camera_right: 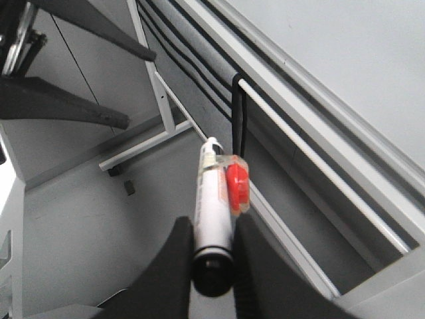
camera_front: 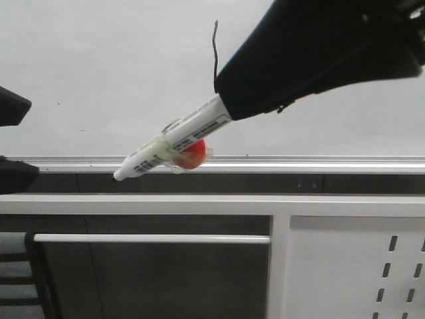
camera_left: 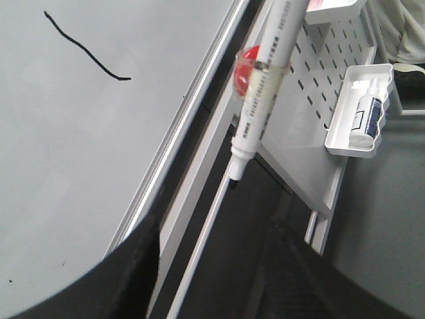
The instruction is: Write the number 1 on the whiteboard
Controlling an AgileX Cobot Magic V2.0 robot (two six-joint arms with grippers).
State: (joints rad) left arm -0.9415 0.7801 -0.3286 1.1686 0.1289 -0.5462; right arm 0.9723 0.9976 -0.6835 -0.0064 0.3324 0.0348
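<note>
On my front feed, the right gripper [camera_front: 229,113] pinches a white marker [camera_front: 174,139] by its rear end, both fingers pressed against the barrel (the right wrist camera confirms this: one dark finger [camera_right: 174,266] sits on each side of the marker body [camera_right: 212,212]). The marker slants down toward the left side of the scene, and its tip is below the silver edge strip [camera_front: 299,164], clear of the writing surface. A red round piece [camera_front: 194,154] is taped to the barrel with clear tape. The whiteboard [camera_front: 99,73] fills the upper part of the front view, and the number 1 [camera_front: 214,56] is on it as a thin, slightly wavy black stroke, its lower part passing behind the right gripper. From the left wrist camera I see the same stroke [camera_left: 83,48] on the board [camera_left: 80,166] with a small hook at one end, well apart from the marker tip [camera_left: 234,183]. The left gripper [camera_front: 13,139] shows only as two dark shapes at the left edge of the front view; they stand apart with nothing between them. Below the board is a white perforated panel [camera_front: 352,266], and in the left wrist view a white tray [camera_left: 362,109] mounted on it holds a small bottle [camera_left: 368,116].
</note>
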